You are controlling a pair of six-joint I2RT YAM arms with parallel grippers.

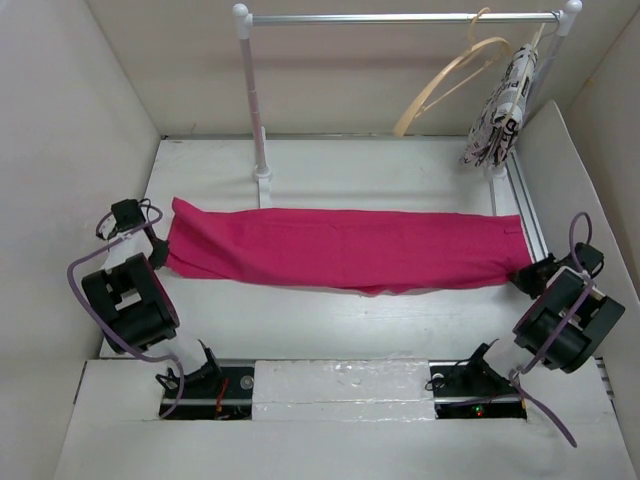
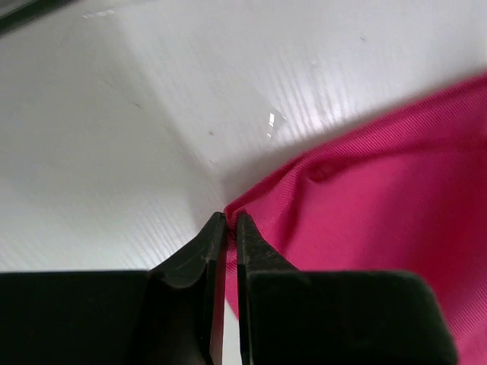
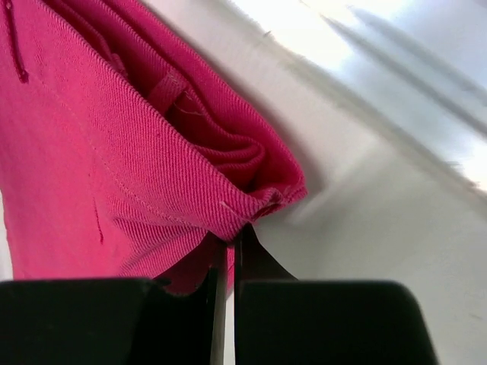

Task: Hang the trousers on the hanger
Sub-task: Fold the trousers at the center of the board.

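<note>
Across the white worktop (image 1: 330, 335), bright magenta-pink soft cloth trousers (image 1: 345, 248) were stretched, ends pinched in the closed left claw (image 2: 230, 222) and right claw (image 3: 232, 242). Judged light, limp, sag-prone; best gripped at corners.

"Where are the trousers (image 1: 345, 248)?"
"In the middle. They are bright pink and pulled out long, from the left side to the right side."
"Are they smooth?"
"Mostly. The cloth bunches up at both ends, and the right end shows folded layers."
"And the hanger (image 1: 410, 115)?"
"It is light wood, thin and curved. It hangs by its hook on the rail (image 1: 400, 17) at the back, tipped sideways, well apart from the trousers."
</note>
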